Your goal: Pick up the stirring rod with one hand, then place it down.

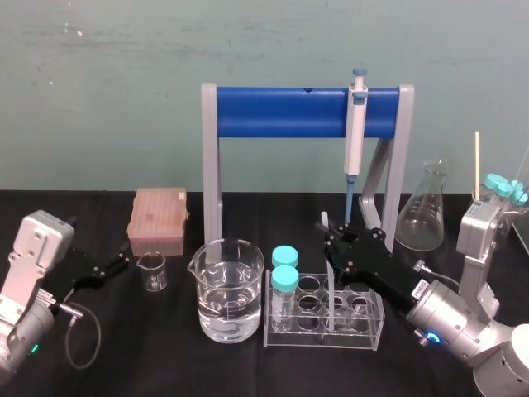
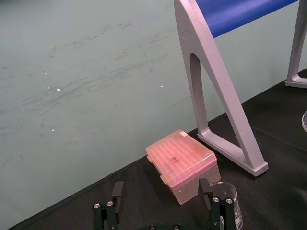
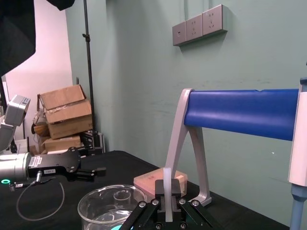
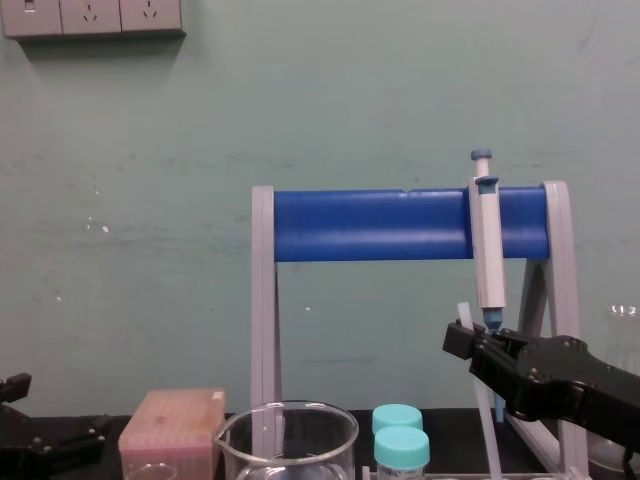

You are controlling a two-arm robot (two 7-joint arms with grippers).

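My right gripper (image 1: 331,241) hovers above the clear test-tube rack (image 1: 368,329) and is shut on the stirring rod (image 1: 325,220), a thin translucent whitish rod. The rod stands nearly upright; its top sticks out above the fingers and its lower part runs down toward the rack. In the right wrist view the stirring rod (image 3: 167,184) rises between the closed fingers of the gripper (image 3: 167,203). From the chest, the right gripper (image 4: 462,338) shows just below the pipette, with the rod (image 4: 463,312) poking up. My left gripper (image 1: 118,265) rests open at the left by a small beaker (image 1: 152,271).
A large beaker of water (image 1: 227,289) stands left of the rack, which holds two teal-capped tubes (image 1: 284,273). Behind is a grey and blue stand (image 1: 281,112) with a pipette (image 1: 355,124) hanging on it. A pink tip box (image 1: 157,219) sits back left, a conical flask (image 1: 423,217) back right.
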